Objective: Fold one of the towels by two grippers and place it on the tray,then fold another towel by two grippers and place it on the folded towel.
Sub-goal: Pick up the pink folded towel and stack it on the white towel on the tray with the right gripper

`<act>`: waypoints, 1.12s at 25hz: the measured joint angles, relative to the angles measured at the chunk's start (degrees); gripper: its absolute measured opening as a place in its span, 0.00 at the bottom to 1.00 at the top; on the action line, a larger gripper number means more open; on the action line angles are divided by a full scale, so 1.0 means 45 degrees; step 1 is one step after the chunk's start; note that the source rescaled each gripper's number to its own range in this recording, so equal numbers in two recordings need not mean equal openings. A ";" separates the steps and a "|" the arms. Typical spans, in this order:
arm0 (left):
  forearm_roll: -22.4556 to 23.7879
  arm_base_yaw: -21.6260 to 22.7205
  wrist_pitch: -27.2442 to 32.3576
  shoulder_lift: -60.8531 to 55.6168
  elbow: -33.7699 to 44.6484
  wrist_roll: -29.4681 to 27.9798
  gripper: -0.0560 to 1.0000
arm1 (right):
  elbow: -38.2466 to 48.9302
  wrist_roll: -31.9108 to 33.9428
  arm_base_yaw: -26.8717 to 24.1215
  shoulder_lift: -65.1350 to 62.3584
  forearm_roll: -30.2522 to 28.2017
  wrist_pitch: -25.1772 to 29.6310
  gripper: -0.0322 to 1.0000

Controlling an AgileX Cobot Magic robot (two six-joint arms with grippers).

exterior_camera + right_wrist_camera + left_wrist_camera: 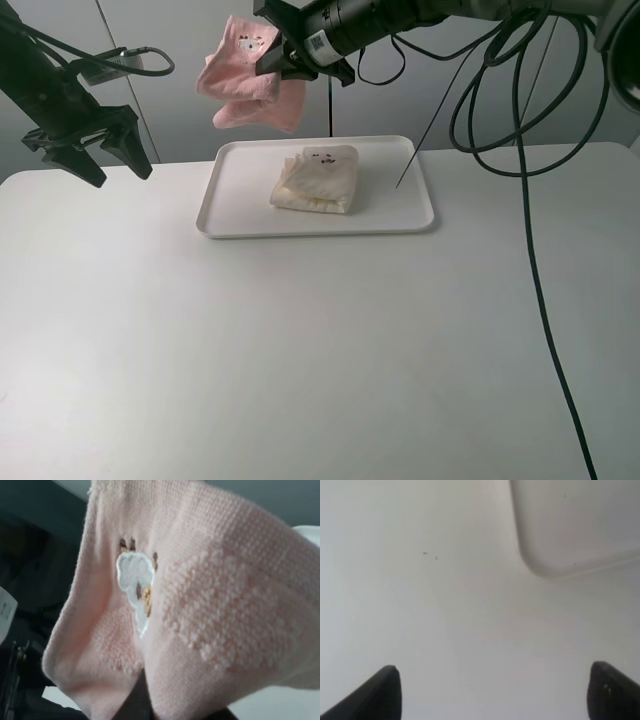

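Exterior high: right gripper clamped the folded pink towel in mid-air, above and behind the tray. Cream towel lay folded on the tray, below that gripper. Left gripper hung spread wide, empty, well left of the tray.

Left wrist: fingertips far apart over the table; tray corner ahead.

Right wrist: pink towel filled the frame; embroidered patch visible; jaws partly hidden
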 joint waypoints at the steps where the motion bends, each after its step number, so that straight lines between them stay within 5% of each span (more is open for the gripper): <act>1: 0.0000 0.0000 0.0000 0.0000 0.0000 0.0000 0.96 | -0.0130 0.0000 0.0000 0.0000 0.0073 0.0000 0.11; 9: 0.0000 0.0000 0.0022 0.0000 0.0000 0.0000 0.96 | -0.0336 -0.0082 -0.0491 0.0216 -0.0194 0.0159 0.11; 18: 0.0000 0.0000 0.0022 0.0000 0.0000 0.0051 0.96 | -0.0336 -0.0082 -0.0950 0.1716 -0.0354 0.1640 0.11; 28: 0.0000 0.0000 0.0022 0.0000 0.0000 0.0051 0.96 | -0.0336 0.1033 -0.0950 0.1927 -0.3554 0.1947 0.11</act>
